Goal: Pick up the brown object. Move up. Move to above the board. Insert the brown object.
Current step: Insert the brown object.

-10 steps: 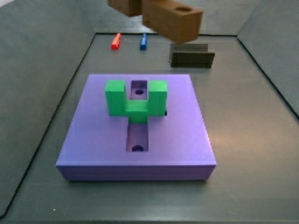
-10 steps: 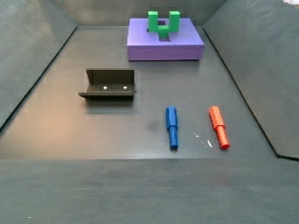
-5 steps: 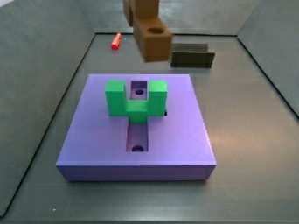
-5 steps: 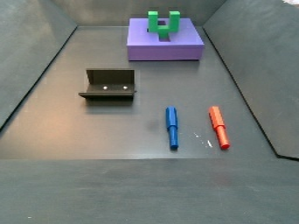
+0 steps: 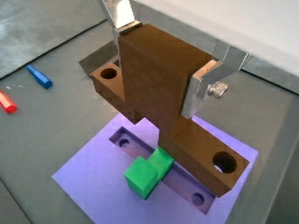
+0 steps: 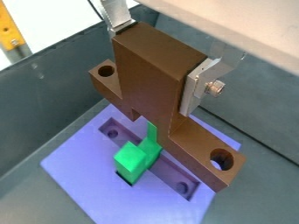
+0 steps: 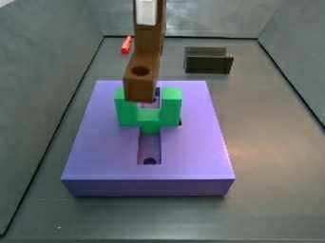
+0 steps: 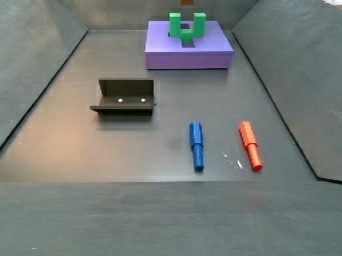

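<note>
Now upright over the board (image 7: 191, 142), brown object (image 7: 143, 65) clamped in tool (image 5: 170, 54)

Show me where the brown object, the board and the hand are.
brown object (image 6: 149, 74): wrist view, broad face.
board (image 7: 191, 157): side view, top surface.
hand (image 5: 176, 48): wrist view, midway between fingertips, above the board.

One gripper (image 5: 163, 58) above one purple-blue square board (image 7: 203, 142); one wood-brown bar (image 7: 143, 62), one green U-shaped block (image 7: 146, 111), one dark fixture (image 8: 124, 97), one blue marker (image 8: 197, 144), one red marker (image 8: 250, 145).
</note>
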You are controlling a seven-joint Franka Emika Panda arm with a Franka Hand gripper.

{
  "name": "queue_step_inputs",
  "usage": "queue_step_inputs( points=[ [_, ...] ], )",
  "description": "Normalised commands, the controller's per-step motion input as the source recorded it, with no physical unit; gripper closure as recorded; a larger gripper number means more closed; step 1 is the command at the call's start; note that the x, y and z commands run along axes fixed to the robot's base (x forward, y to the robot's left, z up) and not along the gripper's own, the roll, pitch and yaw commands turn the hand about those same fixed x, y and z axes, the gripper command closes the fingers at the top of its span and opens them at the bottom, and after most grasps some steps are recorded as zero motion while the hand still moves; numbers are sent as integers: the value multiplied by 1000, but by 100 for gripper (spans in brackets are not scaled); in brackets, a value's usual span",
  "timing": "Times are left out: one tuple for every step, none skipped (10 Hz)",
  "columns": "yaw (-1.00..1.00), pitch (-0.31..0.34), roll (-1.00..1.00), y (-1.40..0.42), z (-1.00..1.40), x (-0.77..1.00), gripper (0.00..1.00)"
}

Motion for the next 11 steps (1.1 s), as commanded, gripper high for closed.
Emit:
queue_step_inputs(
  points=[
    [63,-14,26,-203,-283,-31,100],
    [120,-23,44,-140,-471,-77,100],
    [220,-49,0,-89,-574,0,100],
    [306,-54,-40,-57,-551,9,100],
    [220,-36,0,0,-331,0,100],
    [111,0,19,0,-217,11,100],
    [31,0,44,0,-171,0,100],
    [0,0,37,0,-140,0,100],
    [34,0,16,0,-203,17,100],
    [54,0,33,0,-200,63,100],
    [37,0,13,0,-169,26,100]
  ],
)
